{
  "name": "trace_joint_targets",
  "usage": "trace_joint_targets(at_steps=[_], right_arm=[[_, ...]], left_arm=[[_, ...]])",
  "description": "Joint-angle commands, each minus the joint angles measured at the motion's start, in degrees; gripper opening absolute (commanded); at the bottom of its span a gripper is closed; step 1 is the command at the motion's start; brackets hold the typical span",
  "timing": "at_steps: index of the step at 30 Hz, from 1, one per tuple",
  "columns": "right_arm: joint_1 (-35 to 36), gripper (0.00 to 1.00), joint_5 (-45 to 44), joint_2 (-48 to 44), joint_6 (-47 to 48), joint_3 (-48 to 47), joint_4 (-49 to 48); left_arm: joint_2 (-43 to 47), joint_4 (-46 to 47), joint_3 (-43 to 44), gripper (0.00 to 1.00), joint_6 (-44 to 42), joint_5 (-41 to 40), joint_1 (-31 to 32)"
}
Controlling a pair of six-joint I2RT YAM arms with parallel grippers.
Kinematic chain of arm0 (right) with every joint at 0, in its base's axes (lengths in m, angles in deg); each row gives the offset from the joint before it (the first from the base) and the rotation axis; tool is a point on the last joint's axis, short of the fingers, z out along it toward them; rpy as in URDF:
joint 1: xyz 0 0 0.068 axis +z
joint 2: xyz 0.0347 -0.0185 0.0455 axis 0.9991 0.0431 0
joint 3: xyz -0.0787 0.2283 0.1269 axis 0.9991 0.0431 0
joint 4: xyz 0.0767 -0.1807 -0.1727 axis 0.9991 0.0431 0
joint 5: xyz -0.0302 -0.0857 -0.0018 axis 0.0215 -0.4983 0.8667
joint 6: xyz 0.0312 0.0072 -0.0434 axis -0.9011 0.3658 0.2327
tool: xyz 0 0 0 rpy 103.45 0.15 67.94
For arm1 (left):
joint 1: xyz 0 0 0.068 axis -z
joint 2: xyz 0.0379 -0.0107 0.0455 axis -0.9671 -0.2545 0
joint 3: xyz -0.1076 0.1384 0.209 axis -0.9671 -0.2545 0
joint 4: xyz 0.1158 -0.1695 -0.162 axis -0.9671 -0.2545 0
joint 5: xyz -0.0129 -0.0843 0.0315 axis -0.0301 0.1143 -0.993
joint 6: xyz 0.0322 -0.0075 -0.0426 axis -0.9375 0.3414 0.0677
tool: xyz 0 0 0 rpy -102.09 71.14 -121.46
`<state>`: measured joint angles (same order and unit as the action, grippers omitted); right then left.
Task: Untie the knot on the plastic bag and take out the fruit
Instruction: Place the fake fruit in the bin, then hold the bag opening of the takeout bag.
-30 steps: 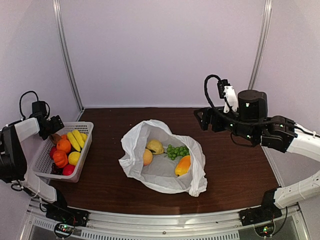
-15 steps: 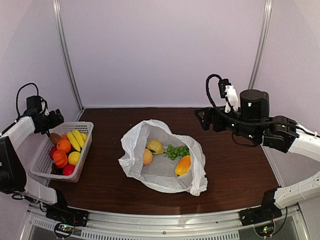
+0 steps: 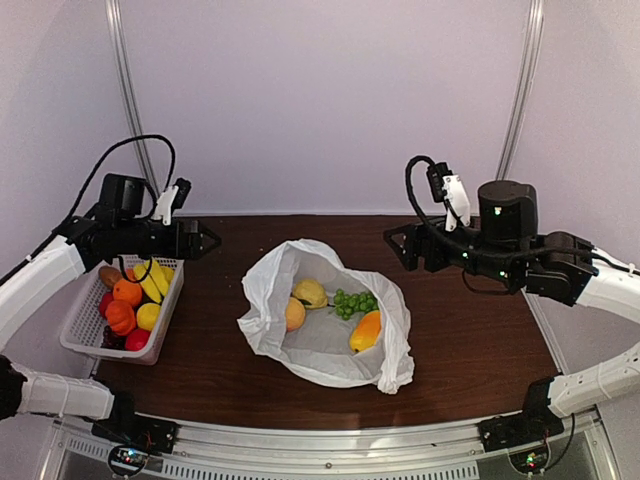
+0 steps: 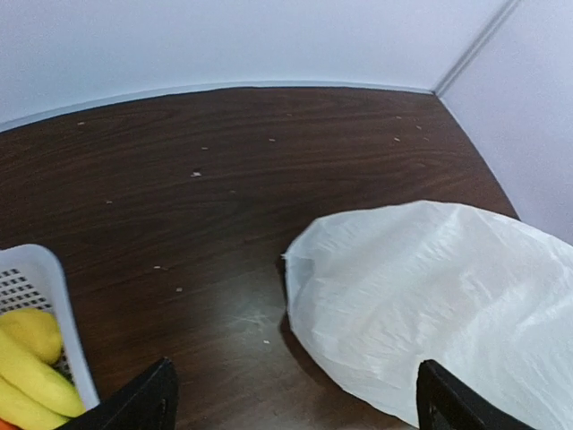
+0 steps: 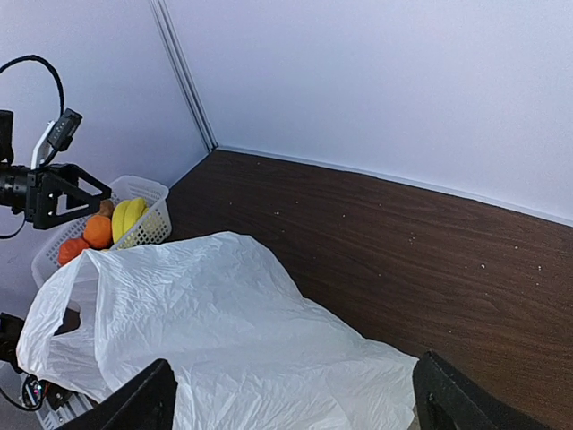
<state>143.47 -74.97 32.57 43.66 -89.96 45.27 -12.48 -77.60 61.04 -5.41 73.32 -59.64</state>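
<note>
Looks untied and partly unloaded: plastic bag (image 3: 270, 290) lying open mid-frame on tabletop (image 3: 480, 330) with lemon (image 3: 311, 292), peach (image 3: 294, 314), green grapes (image 3: 354, 301) and mango (image 3: 366, 331) to pull out, bananas (image 3: 150, 280) plus others in basket (image 3: 172, 300) at left, left tool (image 3: 205, 241) and right tool (image 3: 398, 247) both wide, empty.

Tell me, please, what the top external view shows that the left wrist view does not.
Only the top external view shows what lies inside the open plastic bag: a lemon, a peach, green grapes and a mango. It also shows the right hand. Only the left wrist view shows the bag's outer wall close up, hiding its contents. Both show the bag, the white basket with bananas, and the open left hand.
</note>
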Motion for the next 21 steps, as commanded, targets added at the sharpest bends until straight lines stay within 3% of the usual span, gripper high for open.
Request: trace_joint_targets(at_steps=[1,11,21], right_arm=[[1.25,0.92,1.35,0.12,0.78,-0.56,1.0],[3.43,0.93,1.87,-0.9,-1.36,3.0,-2.24],[6.72,0.85,2.83,-0.49,-0.31,1.77,-2.18]], left_arm=[[2.73,1.72,-0.79,0.94,3.56,6.97,8.88],[10.23,12.47,-5.36,0.94,11.31,21.32,18.21],[11.28,7.87,-8.81,0.98,10.46,16.74,20.0]])
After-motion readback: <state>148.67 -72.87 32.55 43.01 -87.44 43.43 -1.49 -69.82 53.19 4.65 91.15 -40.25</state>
